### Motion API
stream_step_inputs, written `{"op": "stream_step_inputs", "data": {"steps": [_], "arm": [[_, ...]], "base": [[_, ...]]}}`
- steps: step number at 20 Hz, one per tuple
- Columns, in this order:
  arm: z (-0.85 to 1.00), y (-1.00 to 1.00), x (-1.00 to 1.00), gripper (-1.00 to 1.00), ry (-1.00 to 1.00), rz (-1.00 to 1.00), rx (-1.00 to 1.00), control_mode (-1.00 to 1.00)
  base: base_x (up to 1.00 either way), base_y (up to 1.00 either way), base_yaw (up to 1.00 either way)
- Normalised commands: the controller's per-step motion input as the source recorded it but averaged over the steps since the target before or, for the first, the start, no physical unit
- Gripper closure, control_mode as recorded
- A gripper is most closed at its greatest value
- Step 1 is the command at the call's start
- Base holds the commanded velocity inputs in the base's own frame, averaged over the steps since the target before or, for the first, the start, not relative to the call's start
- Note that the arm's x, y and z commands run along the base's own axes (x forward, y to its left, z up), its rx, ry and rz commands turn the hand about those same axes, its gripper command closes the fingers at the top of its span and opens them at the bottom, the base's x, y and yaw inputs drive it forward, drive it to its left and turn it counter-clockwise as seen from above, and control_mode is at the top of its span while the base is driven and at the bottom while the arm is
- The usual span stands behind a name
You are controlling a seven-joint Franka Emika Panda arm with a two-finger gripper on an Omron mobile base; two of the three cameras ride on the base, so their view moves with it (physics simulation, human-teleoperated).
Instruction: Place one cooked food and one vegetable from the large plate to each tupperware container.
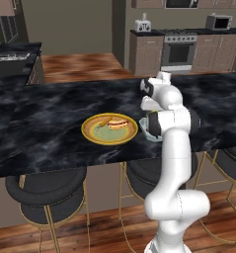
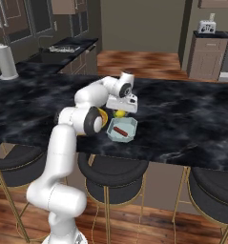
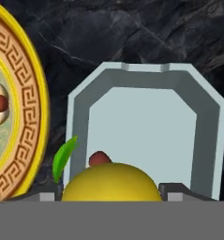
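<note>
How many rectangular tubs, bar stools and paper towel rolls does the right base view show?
Tupperware container: 1
Bar stools: 3
Paper towel roll: 1
Total: 5

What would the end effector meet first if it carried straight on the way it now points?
Probably the floor of the tupperware container directly below. The end effector carries a yellow vegetable, which would likely touch down first.
</note>
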Motion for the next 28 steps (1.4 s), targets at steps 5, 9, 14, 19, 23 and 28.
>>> {"op": "stream_step_inputs", "data": {"steps": [5,9,14,19,23,28], "arm": [[-0.28,-0.18,0.01,1.00,0.00,0.00,-0.01,-1.00],[-0.48,0.04,-0.34,1.00,0.08,0.00,-0.02,-1.00],[-0.36,0.04,-0.13,1.00,0.02,-0.01,-0.06,-1.00],[-0.11,0.00,0.00,1.00,-0.01,0.00,-0.04,-1.00],[0.00,0.00,0.00,-1.00,0.00,0.00,0.00,-1.00],[0.00,0.00,0.00,-1.00,0.00,0.00,0.00,-1.00]], "base": [[0.00,0.00,0.00],[0.00,0.00,0.00],[0.00,0.00,0.00],[0.00,0.00,0.00],[0.00,0.00,0.00],[0.00,0.00,0.00]]}}
